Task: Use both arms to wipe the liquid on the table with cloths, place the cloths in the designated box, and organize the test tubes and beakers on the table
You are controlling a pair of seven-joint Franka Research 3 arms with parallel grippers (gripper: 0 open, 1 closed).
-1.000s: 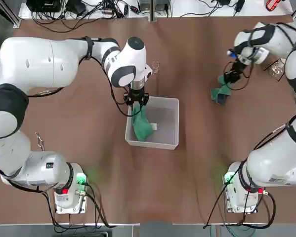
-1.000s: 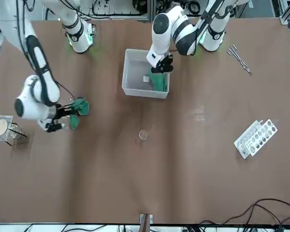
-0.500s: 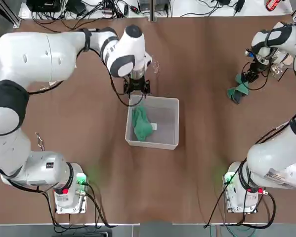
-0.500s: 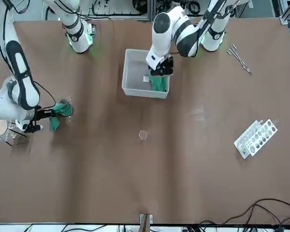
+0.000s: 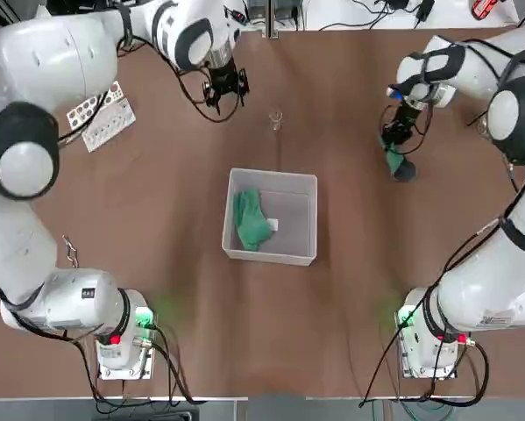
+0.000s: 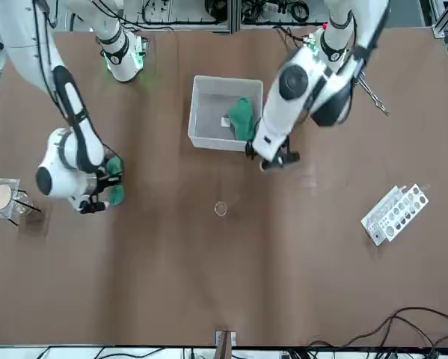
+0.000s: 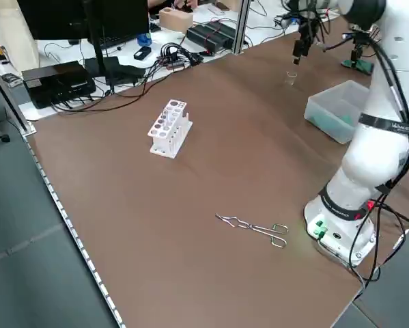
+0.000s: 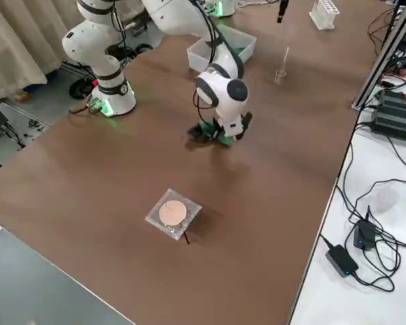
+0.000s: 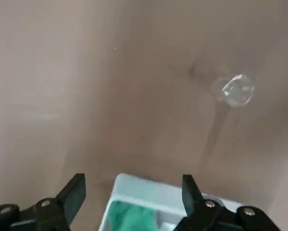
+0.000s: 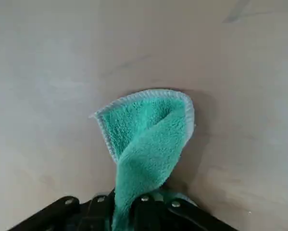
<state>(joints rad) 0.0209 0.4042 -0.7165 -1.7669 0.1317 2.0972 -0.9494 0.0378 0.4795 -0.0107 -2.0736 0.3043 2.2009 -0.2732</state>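
The green fabric cloth (image 5: 251, 219) lies inside the pale grey plastic box (image 5: 230, 246), apparently for disposal; the left end effector (image 9: 134, 192), fingers apart and empty, is beside the box. Well right of it, the right end effector (image 10: 123, 204) grips the second green cloth (image 10: 151, 144), likely for wiping.

A lab, shown by the white test-tube rack (image 6: 396, 215) and glassware (image 6: 221, 209).

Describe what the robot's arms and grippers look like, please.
Both arms are white and jointed, with dark grey bands and black cables; their bases show green and red lights. The left gripper and right gripper are black, two-fingered, with silvery screws.
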